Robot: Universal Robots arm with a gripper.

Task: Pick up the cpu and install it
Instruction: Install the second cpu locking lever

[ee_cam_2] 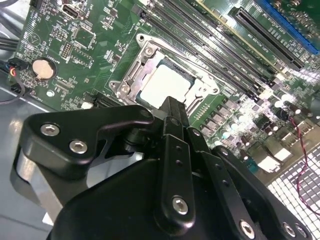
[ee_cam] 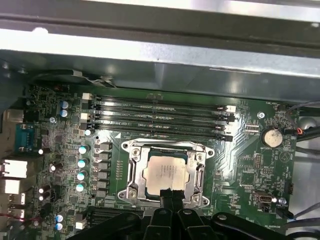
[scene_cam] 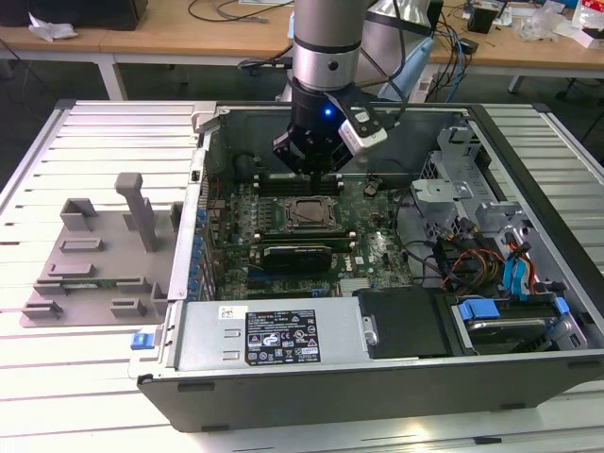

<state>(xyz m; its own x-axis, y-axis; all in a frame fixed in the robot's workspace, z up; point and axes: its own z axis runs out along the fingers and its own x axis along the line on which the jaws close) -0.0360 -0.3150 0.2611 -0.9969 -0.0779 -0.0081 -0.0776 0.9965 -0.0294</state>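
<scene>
Resting in socket [ee_cam: 167, 172], cpu [ee_cam: 166, 172] (tool [ee_cam: 172, 196] above)

Exterior view sits high, looking down into the open PC case [scene_cam: 377, 359] from well back. Both wrist views ride right behind the claw [ee_cam: 170, 196], up close, sharing the socket frame [ee_cam: 167, 172] just beyond its tips.

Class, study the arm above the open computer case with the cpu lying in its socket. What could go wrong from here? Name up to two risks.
1. The cpu lies in the socket frame, which is not closed over it, with the gripper at its edge; a nudge might shift it and harm the contacts below.
2. The gripper hangs close to the memory slots and capacitors, so a sideways move could strike them.
</scene>
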